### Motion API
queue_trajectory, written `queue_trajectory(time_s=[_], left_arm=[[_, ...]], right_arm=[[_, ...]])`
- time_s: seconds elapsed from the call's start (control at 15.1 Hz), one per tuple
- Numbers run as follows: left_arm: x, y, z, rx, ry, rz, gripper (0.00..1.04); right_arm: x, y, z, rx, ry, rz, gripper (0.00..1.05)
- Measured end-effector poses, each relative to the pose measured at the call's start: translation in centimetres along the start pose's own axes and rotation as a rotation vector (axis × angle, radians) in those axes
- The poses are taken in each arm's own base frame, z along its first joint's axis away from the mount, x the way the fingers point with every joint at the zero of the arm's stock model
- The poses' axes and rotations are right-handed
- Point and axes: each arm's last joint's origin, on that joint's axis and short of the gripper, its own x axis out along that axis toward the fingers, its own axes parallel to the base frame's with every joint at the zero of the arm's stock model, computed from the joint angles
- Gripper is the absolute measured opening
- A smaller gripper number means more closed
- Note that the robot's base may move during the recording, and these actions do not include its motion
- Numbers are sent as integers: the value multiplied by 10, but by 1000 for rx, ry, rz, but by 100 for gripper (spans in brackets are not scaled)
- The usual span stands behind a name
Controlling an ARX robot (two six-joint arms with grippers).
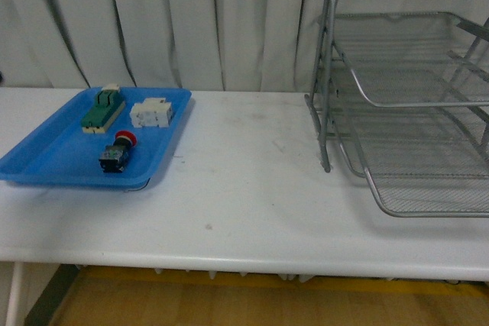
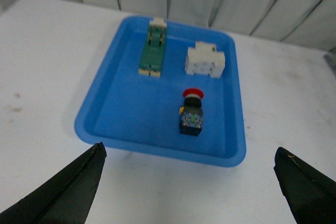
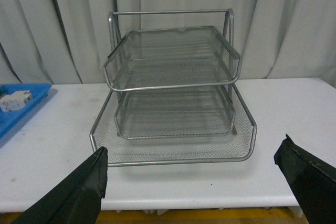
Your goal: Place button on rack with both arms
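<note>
Where the button [image 2: 191, 115] lies: in blue tray [image 2: 131, 108], red cap toward white block [image 2: 205, 60]
Rack [image 1: 405, 97]: on counter [image 1: 244, 188], well apart from blue tray
Left pincer [image 2: 189, 151]: fingers wide apart, empty
Right pincer [image 3: 192, 149]: fingers wide apart, facing rack

Front view: from the robot's body, looking slightly down across the white counter [image 1: 244, 181] to the curtain [image 1: 191, 20]; blue tray [image 1: 53, 154] at left of frame, rack [image 1: 412, 74] cut by the right edge.
Left wrist view: from short of the blue tray and well above the table, looking forward and moderately down at it between the spread tips of the left claw [image 2: 189, 150].
Right wrist view: low, facing the rack's open front between the spread tips of the right claw [image 3: 194, 148] (a little further off).
Shared: front and left wrist both take in the tray; front and right wrist both take in the rack.
</note>
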Motion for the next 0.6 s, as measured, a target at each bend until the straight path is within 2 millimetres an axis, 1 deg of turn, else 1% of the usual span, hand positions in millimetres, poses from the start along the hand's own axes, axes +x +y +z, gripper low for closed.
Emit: queue_trajectory(time_s=[0.07, 0.13, 0.2, 0.26, 0.33, 0.4, 0.46, 0.6], left_arm=[[32, -1, -8, 27, 91, 4, 98], [56, -3, -16, 45, 165, 2, 98], [78, -6, -20, 62, 209, 0, 98], [96, -11, -18, 83, 225, -4, 98], [115, -20, -11, 104, 224, -19, 98], [132, -27, -6, 129, 227, -28, 98], [144, -31, -8, 142, 243, -29, 98], [166, -36, -25, 177, 315, -8, 98]], right_arm=[[0, 0, 0, 0, 0, 0, 98], [0, 0, 0, 0, 0, 0, 98], [0, 0, 0, 0, 0, 0, 98], [0, 0, 0, 0, 0, 0, 98], [0, 0, 0, 0, 0, 0, 98], [0, 0, 0, 0, 0, 0, 98], [0, 0, 0, 0, 0, 0, 98], [0, 0, 0, 0, 0, 0, 98]])
